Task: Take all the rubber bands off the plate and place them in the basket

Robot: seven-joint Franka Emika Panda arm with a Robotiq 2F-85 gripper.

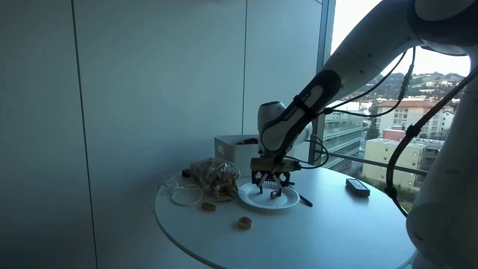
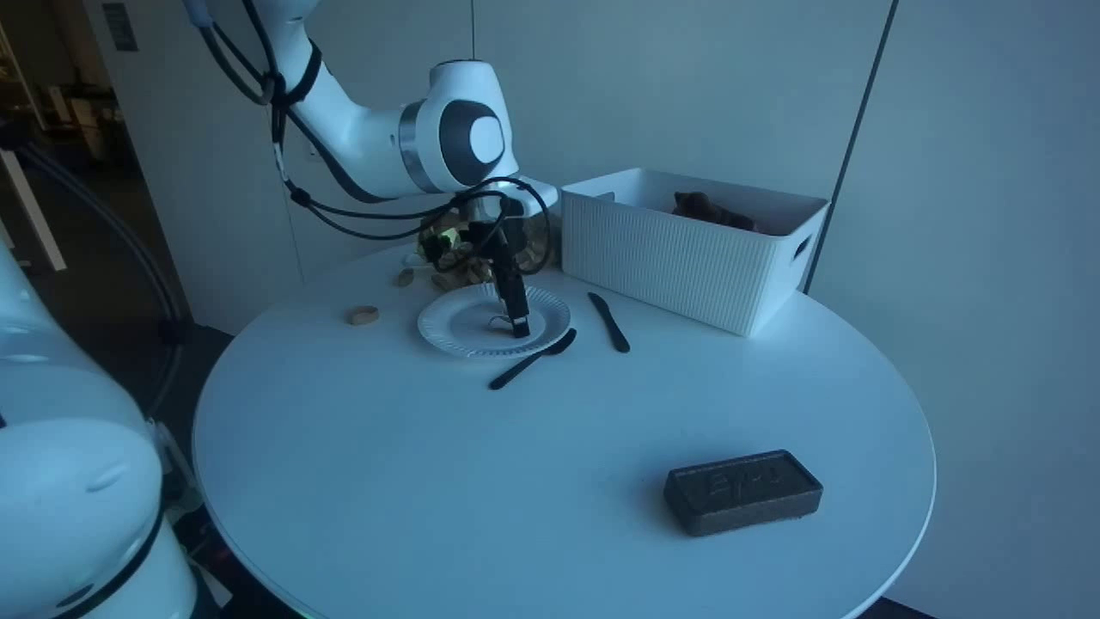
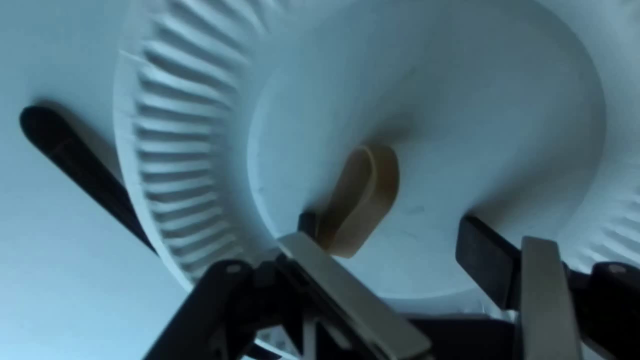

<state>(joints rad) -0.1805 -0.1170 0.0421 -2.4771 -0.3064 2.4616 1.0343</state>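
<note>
The gripper [image 3: 387, 227] pointed downward with its two fingers [image 3: 485, 255] standing well apart, the tips low over the white paper plate [image 3: 182, 150]; whether they touched it I could not tell. In the gap between them, right beside the finger on the left of the wrist view, a tan rubber band [image 3: 372, 215] sat on the flat middle of the plate, drawn out into a long loop; whether it touched that finger was unclear. Above, the white arm [image 2: 369, 155] reached in over the table [image 2: 516, 481] in both exterior views. In an exterior view a dark spoon [image 2: 522, 368] lay with its rounded end at the plate's rim, and a dark, knife-like utensil [image 2: 610, 323] lay between the plate and the basket [image 2: 670, 258]. That basket, white, ribbed and upright, held something dark brown [image 2: 713, 211]. On another side of the plate, in an exterior view, a clear bag [image 1: 205, 168] holding tan bands [image 1: 224, 186] slumped near the rim, a white cord [image 1: 183, 204] looped beside it. One loose rubber band [image 1: 208, 206] lay near the bag, and a second loose rubber band [image 1: 244, 223] lay farther from it, both directly on the table. Well apart from all these, a dark block [image 2: 743, 499] with raised lettering lay toward the table's edge.
</note>
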